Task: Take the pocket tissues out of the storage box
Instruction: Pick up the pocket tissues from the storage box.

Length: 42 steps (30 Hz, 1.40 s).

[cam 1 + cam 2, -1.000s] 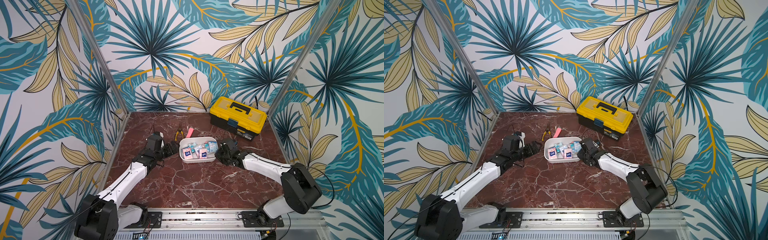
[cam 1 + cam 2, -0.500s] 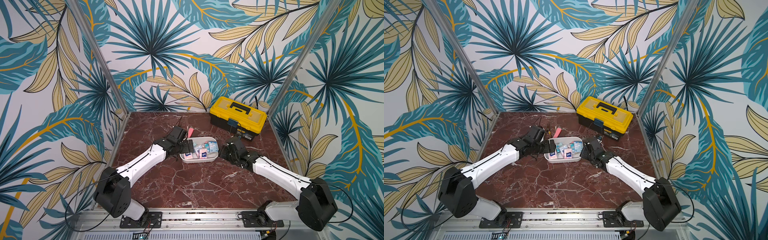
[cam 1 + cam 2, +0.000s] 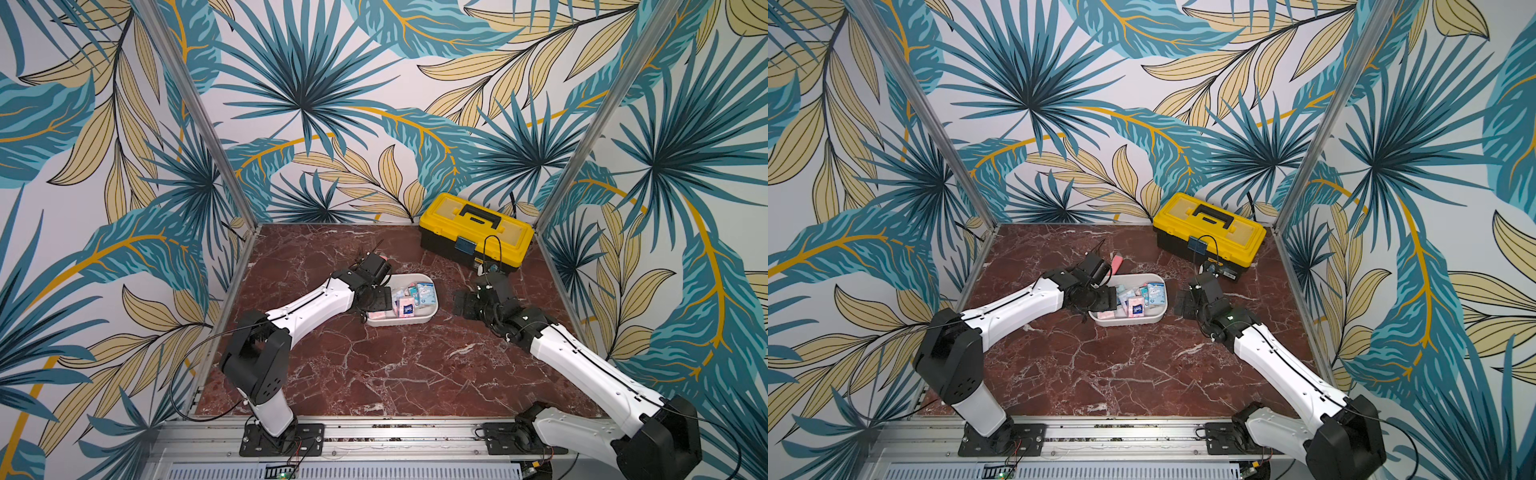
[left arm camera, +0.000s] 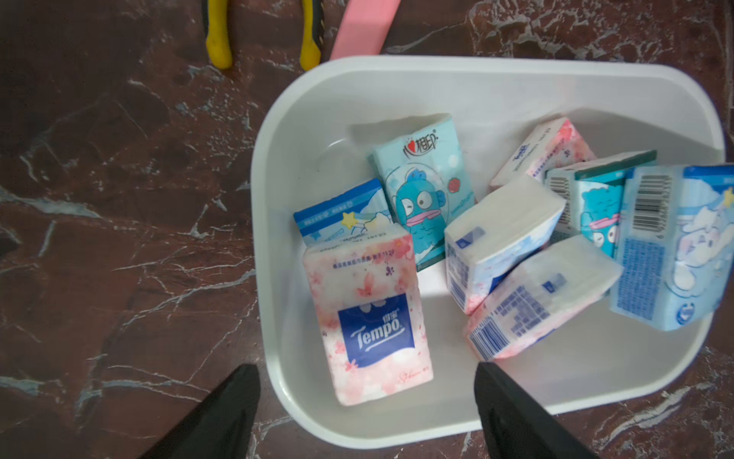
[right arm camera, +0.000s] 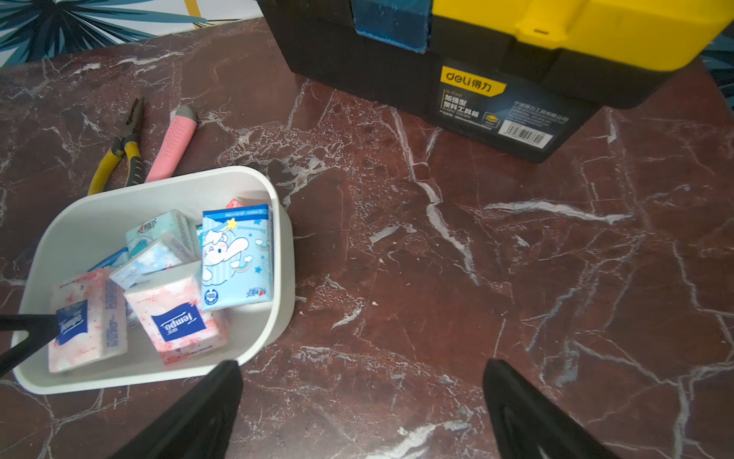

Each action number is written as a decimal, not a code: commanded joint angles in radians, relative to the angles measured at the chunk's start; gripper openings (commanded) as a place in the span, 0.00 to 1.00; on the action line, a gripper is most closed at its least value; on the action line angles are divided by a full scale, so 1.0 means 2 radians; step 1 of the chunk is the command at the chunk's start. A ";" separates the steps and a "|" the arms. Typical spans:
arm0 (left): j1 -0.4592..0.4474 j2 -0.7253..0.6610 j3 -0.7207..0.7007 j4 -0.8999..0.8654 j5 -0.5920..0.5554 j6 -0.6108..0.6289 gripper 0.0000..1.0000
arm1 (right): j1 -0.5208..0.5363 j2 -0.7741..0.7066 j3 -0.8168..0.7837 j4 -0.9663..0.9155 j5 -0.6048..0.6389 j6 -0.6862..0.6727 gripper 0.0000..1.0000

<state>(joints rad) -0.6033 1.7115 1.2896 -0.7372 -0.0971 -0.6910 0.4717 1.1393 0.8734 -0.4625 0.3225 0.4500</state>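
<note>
Fingers [image 4: 516, 421] of left hand [image 4: 363, 369] straddle storage box [image 4: 476, 63] rim, right hand [image 5: 362, 363] apart.

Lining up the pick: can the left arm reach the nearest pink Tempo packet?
Probably yes: left gripper is open over the pink Tempo packet, uncovered; one finger sits outside the storage box rim.

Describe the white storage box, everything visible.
The storage box is a white, shallow tub of smooth, plastic-looking material, rectangular with rounded corners and a lipped rim, no lid. It sits upright on the marble table, about mid-table. Eight pocket tissues lie jumbled inside. The open left gripper straddles one short wall, one finger outside, one over the inside; contact cannot be told. A pink bar ends at a long rim.
</note>
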 commanded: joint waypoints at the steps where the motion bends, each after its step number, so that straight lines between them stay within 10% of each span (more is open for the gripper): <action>1: -0.001 0.011 0.030 -0.005 -0.004 -0.014 0.86 | -0.003 -0.008 -0.001 -0.025 0.018 -0.023 0.99; 42: -0.002 0.087 0.083 -0.013 -0.009 0.020 0.53 | -0.007 0.003 -0.006 -0.026 0.030 -0.008 0.99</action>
<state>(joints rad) -0.6037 1.9282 1.4132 -0.7456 -0.1127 -0.6754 0.4595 1.1469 0.8734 -0.4995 0.3630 0.4187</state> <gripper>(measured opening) 0.536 0.992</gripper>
